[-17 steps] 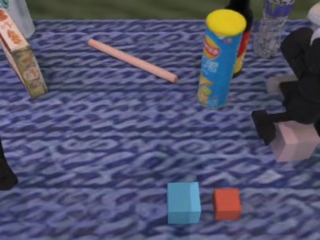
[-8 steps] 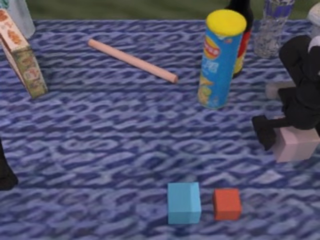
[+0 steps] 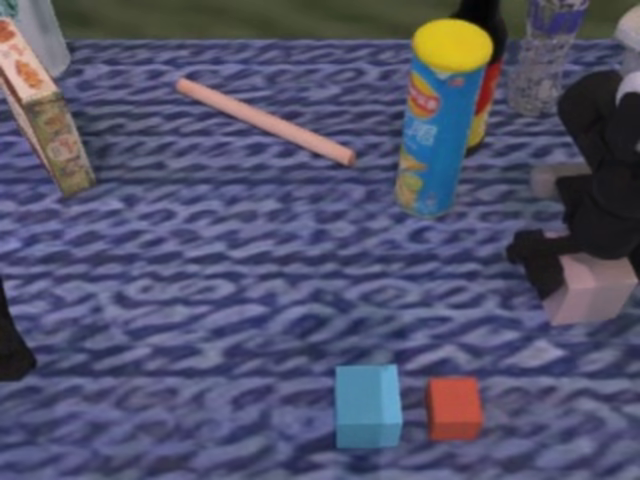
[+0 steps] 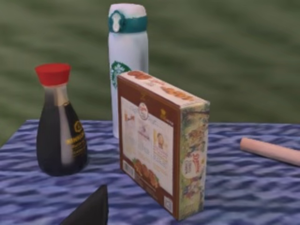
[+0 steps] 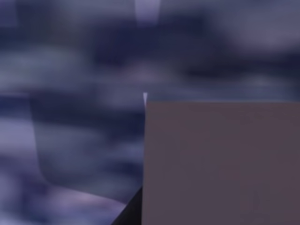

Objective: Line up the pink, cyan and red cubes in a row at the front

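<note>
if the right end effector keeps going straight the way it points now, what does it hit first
Probably the tablecloth. The right end effector points down at the table's right edge and is closed on the pink cube, which would likely touch the cloth first. How far the cube is above the cloth is unclear.

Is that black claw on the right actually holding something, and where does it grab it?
Yes. The right gripper holds the pale pink cube from above, fingers clamped on its opposite sides near the top. The left gripper holds nothing.

Even soft light, faint shadows, top view slightly soft, right wrist view heavily blurred, no glare
</note>
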{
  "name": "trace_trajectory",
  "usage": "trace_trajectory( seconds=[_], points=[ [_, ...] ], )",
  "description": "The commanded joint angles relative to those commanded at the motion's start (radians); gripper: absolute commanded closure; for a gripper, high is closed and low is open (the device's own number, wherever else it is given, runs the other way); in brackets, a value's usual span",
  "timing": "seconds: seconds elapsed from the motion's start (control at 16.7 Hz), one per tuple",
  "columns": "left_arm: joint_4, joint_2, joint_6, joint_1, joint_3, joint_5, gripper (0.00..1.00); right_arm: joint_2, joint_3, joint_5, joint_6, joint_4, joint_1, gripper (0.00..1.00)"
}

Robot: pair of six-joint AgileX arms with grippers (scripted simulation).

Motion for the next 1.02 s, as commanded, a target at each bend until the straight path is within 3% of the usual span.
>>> trace_trajectory(
  seconds=[0.12, 0.18, 0.72, 1.02],
  points=[
    [0.000, 0.000, 0.000, 0.000, 0.000, 0.000, 0.00, 0.000, 0.000, 0.000, 0.000, 0.000, 0.000, 0.98],
    [0.000, 0.000, 0.000, 0.000, 0.000, 0.000, 0.00, 0.000, 0.000, 0.000, 0.000, 0.000, 0.000, 1.00],
    [0.000, 0.000, 0.000, 0.000, 0.000, 0.000, 0.00, -0.008, 0.004, 0.001, 0.000, -0.005, -0.002, 1.00],
    [0.000, 0.000, 0.000, 0.000, 0.000, 0.000, 0.00, -0.061, 0.093, 0.000, 0.000, -0.155, 0.002, 1.00]
  ],
)
